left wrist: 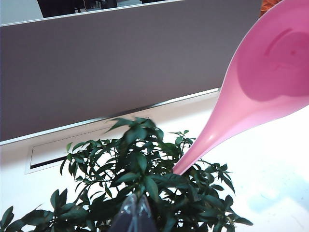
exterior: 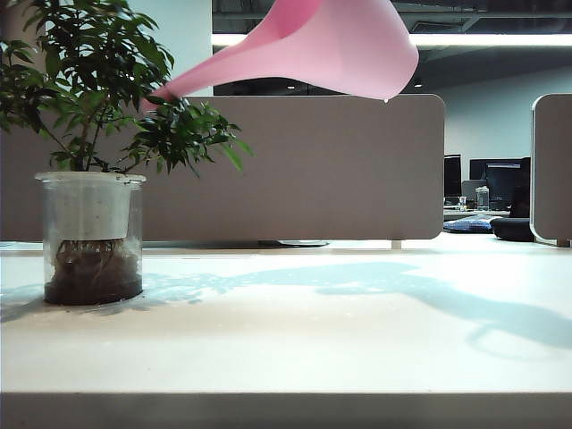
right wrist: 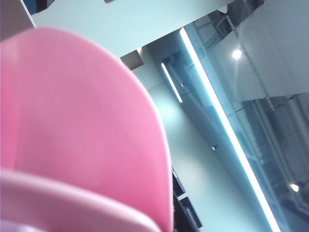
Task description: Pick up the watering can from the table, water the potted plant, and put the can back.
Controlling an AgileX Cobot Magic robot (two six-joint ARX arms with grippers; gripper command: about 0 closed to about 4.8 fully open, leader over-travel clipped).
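The pink watering can (exterior: 340, 45) hangs tilted high above the table (exterior: 295, 340). Its long spout (exterior: 179, 88) slopes down into the leaves of the potted plant (exterior: 98, 80), which stands at the left in a clear glass cylinder (exterior: 92, 237). In the left wrist view the spout tip (left wrist: 182, 166) dips into the foliage (left wrist: 140, 179). My left gripper (left wrist: 136, 215) hovers over the plant, fingers together and empty. The can's body (right wrist: 72, 121) fills about the left half of the right wrist view and hides my right gripper's fingers, which hold it aloft.
A grey partition (exterior: 331, 170) runs along the table's back edge, and a second panel (exterior: 552, 165) stands at the right. Monitors (exterior: 500, 183) show in the gap between them. A cable slot (left wrist: 48, 157) lies in the tabletop behind the plant.
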